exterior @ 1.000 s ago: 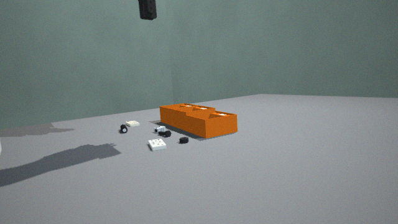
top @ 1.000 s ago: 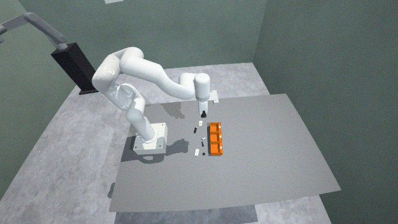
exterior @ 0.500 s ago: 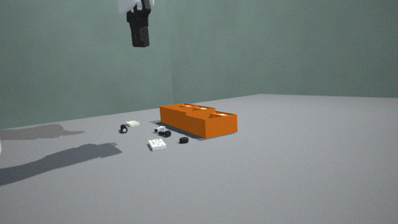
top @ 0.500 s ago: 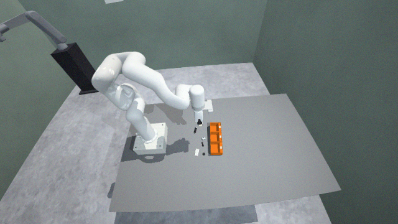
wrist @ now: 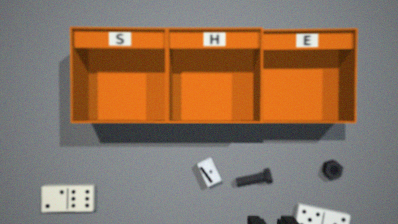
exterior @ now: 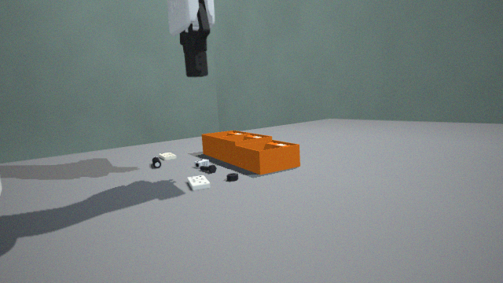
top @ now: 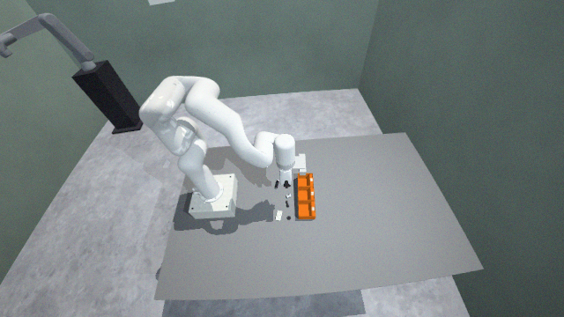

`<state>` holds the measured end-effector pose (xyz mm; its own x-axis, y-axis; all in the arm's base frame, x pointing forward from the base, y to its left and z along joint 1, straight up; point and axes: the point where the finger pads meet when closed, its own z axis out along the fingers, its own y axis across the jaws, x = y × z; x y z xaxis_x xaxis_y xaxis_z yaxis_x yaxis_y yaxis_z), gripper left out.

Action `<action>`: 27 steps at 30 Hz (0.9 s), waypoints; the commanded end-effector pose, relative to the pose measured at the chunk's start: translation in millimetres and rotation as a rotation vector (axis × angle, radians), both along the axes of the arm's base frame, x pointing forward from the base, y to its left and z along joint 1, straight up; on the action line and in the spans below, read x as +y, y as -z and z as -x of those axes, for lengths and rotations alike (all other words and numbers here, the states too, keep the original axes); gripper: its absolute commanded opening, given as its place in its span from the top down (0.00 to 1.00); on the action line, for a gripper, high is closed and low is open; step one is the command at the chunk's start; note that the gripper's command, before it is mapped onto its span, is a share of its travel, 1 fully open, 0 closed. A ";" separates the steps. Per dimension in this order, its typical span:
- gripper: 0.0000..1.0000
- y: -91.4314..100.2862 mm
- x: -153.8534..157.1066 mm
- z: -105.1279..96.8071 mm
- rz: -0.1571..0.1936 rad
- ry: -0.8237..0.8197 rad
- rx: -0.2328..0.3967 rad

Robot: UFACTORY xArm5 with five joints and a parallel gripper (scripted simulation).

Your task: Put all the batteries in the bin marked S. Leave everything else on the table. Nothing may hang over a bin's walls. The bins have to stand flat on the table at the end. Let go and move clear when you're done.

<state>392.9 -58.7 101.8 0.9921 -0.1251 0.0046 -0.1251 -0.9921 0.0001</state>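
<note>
Three joined orange bins (wrist: 214,75) stand in a row, marked S (wrist: 119,75), H (wrist: 214,75) and E (wrist: 307,75); all three look empty. My gripper (exterior: 196,67) is partly open and empty, hanging high above the table on the side of the loose parts; its fingertips show at the bottom edge of the wrist view. A black cylinder with a white end, like a battery (exterior: 156,162), lies left of the bins and is out of the wrist view. A small white block with a black stripe (wrist: 208,172) lies in front of bin H.
A black bolt (wrist: 254,177) and a black nut (wrist: 332,169) lie in front of bins H and E. One white domino (wrist: 67,198) lies in front of bin S, another (wrist: 322,215) near my fingertips. The arm's base (top: 213,202) stands left of the parts.
</note>
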 end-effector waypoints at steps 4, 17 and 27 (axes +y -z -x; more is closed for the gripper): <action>0.91 28.0 -32.9 -19.1 -0.002 0.001 -0.005; 0.91 89.8 -104.8 -51.3 -0.001 0.001 -0.005; 0.91 90.4 -105.6 -51.6 -0.001 0.001 -0.005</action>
